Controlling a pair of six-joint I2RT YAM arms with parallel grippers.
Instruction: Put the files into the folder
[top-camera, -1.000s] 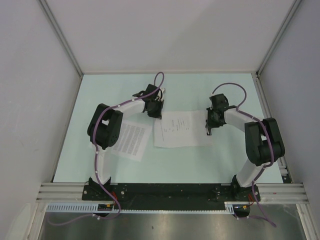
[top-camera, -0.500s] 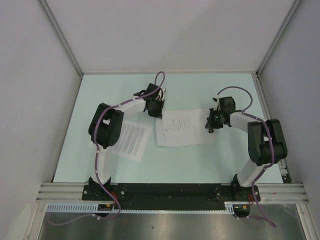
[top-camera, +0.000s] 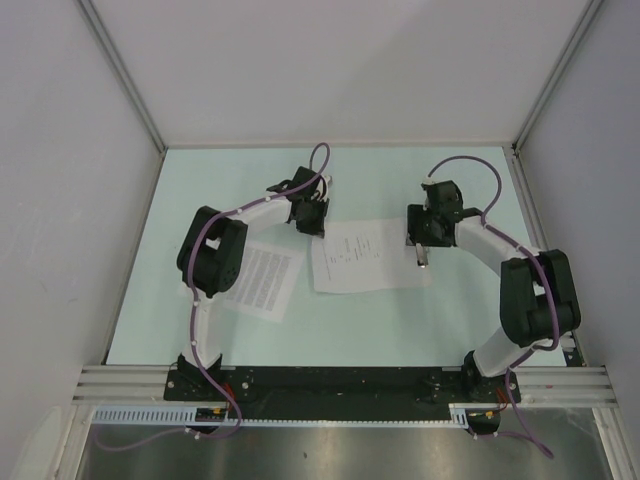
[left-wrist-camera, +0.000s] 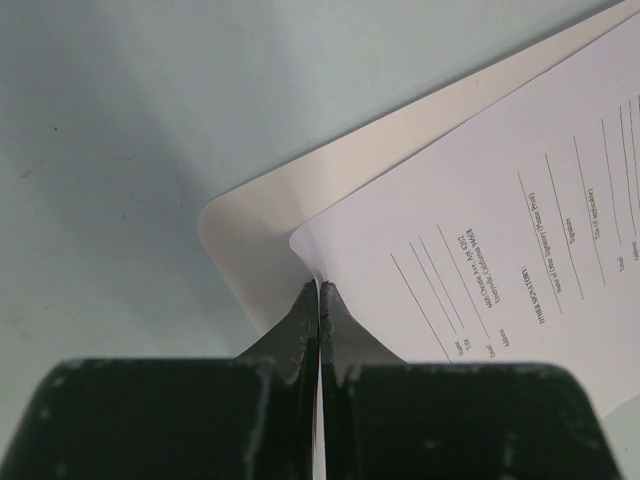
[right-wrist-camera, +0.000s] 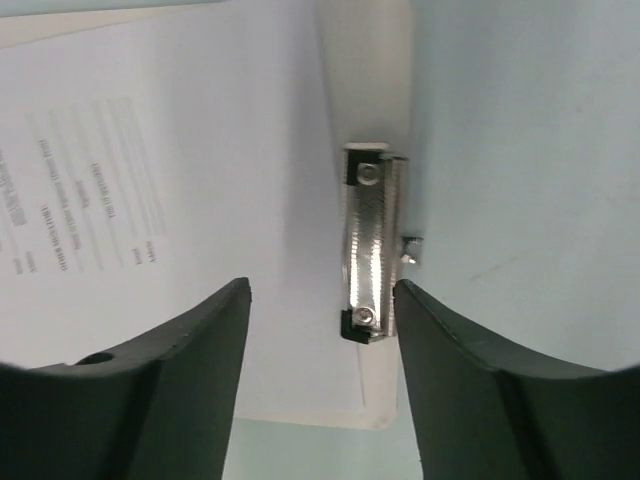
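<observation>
A sparsely printed file lies on the white folder at mid-table. My left gripper is shut on that sheet's far-left corner, which is lifted slightly off the board. My right gripper is open and hovers over the folder's right short edge. The metal clip sits between its fingers, close to the right one. The sheet's edge runs up to the clip. The densely printed file lies flat on the table beside the left arm, held by nothing.
The pale green table is walled by white panels at the back and sides. A black rail with both arm bases runs along the near edge. Purple cables loop over each arm.
My right gripper was shut near the folder's right edge, swung slightly right, then came back over the clip and opened. The sparse sheet shifted a little. The left gripper stayed put.
</observation>
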